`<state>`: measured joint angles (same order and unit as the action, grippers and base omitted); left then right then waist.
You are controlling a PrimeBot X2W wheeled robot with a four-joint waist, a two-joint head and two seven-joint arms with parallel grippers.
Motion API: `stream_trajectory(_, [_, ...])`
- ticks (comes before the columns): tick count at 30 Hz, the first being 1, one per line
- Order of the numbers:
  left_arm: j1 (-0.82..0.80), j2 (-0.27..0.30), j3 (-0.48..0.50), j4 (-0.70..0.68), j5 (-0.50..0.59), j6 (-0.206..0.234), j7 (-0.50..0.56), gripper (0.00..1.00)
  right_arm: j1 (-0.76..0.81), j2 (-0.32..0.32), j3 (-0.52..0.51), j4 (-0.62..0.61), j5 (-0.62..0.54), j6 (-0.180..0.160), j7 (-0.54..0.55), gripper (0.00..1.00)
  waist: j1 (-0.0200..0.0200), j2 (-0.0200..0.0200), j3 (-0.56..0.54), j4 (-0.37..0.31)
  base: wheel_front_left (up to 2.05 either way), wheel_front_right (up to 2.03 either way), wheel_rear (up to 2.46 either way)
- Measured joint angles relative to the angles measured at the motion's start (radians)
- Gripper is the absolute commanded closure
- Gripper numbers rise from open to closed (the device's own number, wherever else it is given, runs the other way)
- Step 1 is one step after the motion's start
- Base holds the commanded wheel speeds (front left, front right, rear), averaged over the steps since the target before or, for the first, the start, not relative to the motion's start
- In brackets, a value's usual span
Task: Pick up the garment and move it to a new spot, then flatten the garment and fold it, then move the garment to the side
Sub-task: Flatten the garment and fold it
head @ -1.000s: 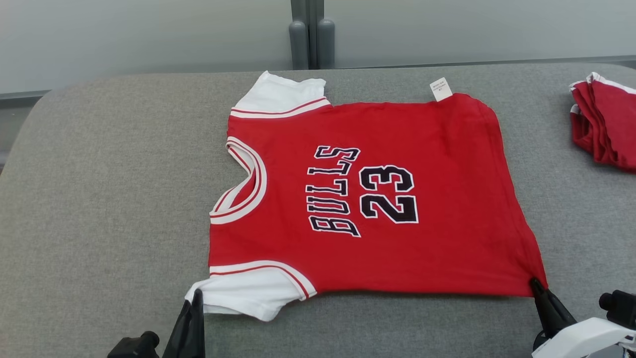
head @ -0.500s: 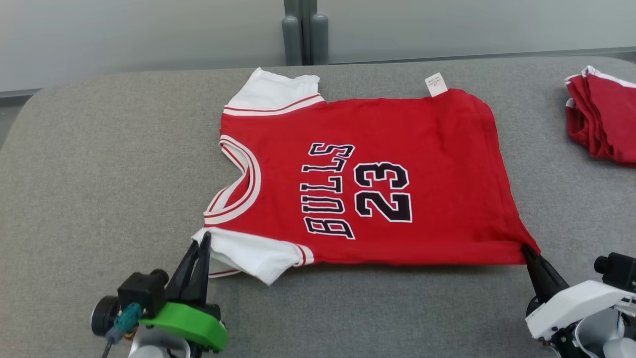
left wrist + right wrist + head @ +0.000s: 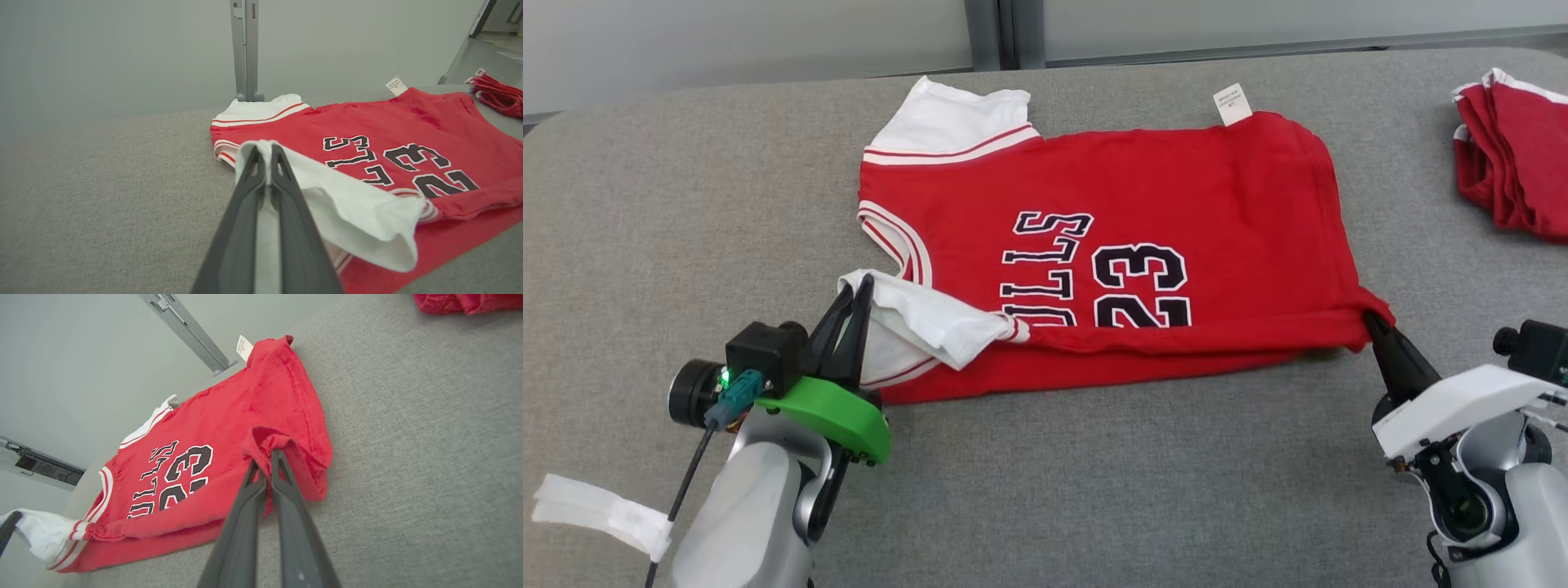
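Note:
A red jersey (image 3: 1111,204) with white sleeves and black "BULLS 23" lettering lies on the grey padded surface, collar to the left. Its near edge is lifted and rolled over onto the lettering. My left gripper (image 3: 859,286) is shut on the near white sleeve (image 3: 347,212), held above the cloth. My right gripper (image 3: 1368,320) is shut on the near red hem corner (image 3: 265,441). The far sleeve (image 3: 952,122) and a white label (image 3: 1232,104) lie flat at the back.
A folded pile of red garments (image 3: 1515,147) sits at the right edge of the surface. A white strip (image 3: 600,510) hangs by my left forearm. A grey post (image 3: 245,49) and a pale wall stand behind the surface.
Both grippers have carried the jersey's near edge away from me, folding it over the lower lettering. The camera has also tilted down, shifting the whole picture.

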<state>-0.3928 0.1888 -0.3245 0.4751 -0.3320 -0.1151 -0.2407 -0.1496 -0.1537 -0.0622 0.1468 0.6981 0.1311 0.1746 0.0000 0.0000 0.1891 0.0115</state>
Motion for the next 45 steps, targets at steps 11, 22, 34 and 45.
stream_trajectory(11, [-0.131, -0.026, -0.010, 0.164, 0.000, -0.009, -0.020, 0.00, -0.139, -0.007, 0.019, 0.106, -0.025, 0.000, -0.060, 0.00, 0.0000, 0.0000, 0.025, -0.006, 0.00, 0.00, 0.00])
stream_trajectory(22, [0.018, -0.047, 0.086, 0.085, 0.026, -0.009, -0.022, 0.00, -0.062, -0.104, 0.105, 0.164, -0.083, 0.000, -0.184, 0.00, 0.0001, 0.0000, -0.003, 0.010, 0.00, 0.00, 0.00])
stream_trajectory(34, [0.088, -0.073, 0.111, 0.146, 0.049, -0.009, -0.022, 0.00, -0.114, -0.127, 0.158, 0.296, -0.123, 0.000, -0.232, 0.00, 0.0000, 0.0000, 0.013, 0.026, 0.00, 0.00, 0.00])
stream_trajectory(45, [0.018, -0.102, 0.089, 0.298, 0.020, -0.014, -0.022, 0.74, -0.203, -0.111, 0.226, 0.474, -0.098, 0.000, -0.270, 1.00, 0.0001, 0.0000, 0.035, 0.031, 0.00, 0.00, 0.00])
